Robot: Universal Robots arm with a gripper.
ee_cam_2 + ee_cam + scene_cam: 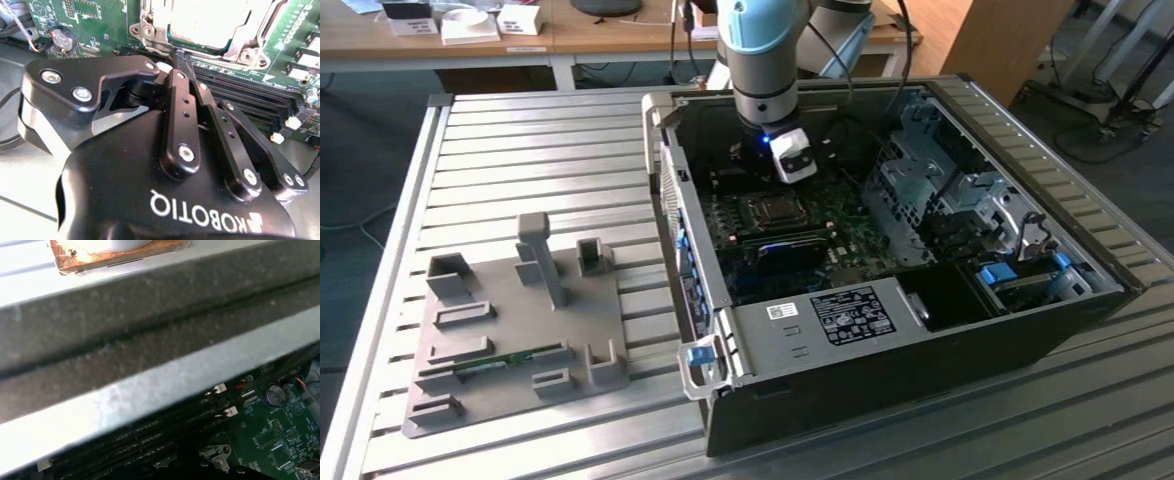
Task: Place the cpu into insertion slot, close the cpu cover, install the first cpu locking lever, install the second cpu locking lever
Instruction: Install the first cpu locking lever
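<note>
The cpu lies in its socket on the green motherboard, its silver top showing through the square opening of the cpu cover, which lies flat over it. My gripper reaches down inside the open computer case. Its two black fingers are pressed together, and their tips sit at the socket's edge beside the memory slots. Nothing shows between the fingers. In the exterior view the gripper hangs just above the socket.
Case walls stand close around the arm, with a drive cage on the exterior view's right. A grey fixture plate holding a memory stick lies on the slatted table at the exterior view's left. A coin battery sits on the board.
</note>
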